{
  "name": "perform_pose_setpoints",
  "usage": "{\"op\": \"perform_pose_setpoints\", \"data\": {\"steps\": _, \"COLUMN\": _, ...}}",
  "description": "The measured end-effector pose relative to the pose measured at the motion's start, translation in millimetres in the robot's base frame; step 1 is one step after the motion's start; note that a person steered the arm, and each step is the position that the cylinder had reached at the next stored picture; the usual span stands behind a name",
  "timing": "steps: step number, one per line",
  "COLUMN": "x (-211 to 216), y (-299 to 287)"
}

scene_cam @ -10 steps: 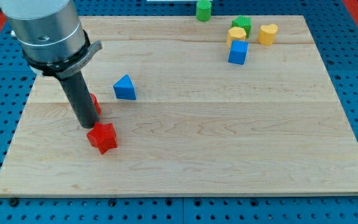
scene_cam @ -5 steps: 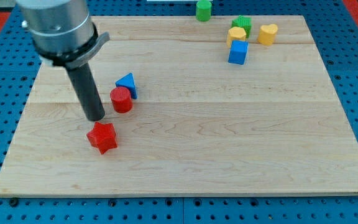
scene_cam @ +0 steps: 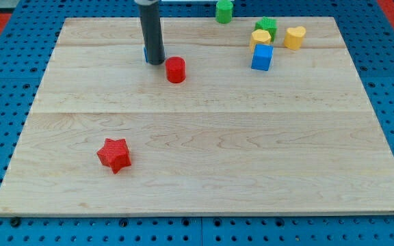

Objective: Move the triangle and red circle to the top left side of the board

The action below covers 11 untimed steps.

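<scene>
My tip [scene_cam: 155,62] stands on the board in the upper middle-left. The red circle [scene_cam: 175,70] lies just to the tip's right and slightly below it, close but with a small gap. The blue triangle is almost fully hidden behind the rod; only a blue sliver [scene_cam: 145,53] shows at the rod's left edge. The red star [scene_cam: 114,154] lies far below, toward the view's bottom left.
A blue cube [scene_cam: 262,57], a yellow block [scene_cam: 259,38], a green block [scene_cam: 266,26] and a yellow heart-like block [scene_cam: 294,37] cluster at the top right. A green block [scene_cam: 224,10] sits at the board's top edge [scene_cam: 183,18].
The rod has moved up and right across the board. The red circle and blue triangle have gone with it, from the left-middle to the upper middle. The red star has stayed put.
</scene>
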<state>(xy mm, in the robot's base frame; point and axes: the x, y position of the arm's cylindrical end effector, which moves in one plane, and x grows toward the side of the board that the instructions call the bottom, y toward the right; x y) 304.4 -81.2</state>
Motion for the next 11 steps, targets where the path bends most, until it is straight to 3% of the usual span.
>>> {"op": "perform_pose_setpoints", "data": {"steps": 2, "x": -48, "y": 11}}
{"op": "perform_pose_setpoints", "data": {"steps": 3, "x": 8, "y": 84}}
{"op": "perform_pose_setpoints", "data": {"steps": 4, "x": 71, "y": 112}}
{"op": "perform_pose_setpoints", "data": {"steps": 6, "x": -12, "y": -9}}
{"op": "perform_pose_setpoints", "data": {"steps": 8, "x": 85, "y": -15}}
{"op": "perform_pose_setpoints", "data": {"steps": 9, "x": 52, "y": -57}}
{"op": "perform_pose_setpoints", "data": {"steps": 11, "x": 18, "y": -52}}
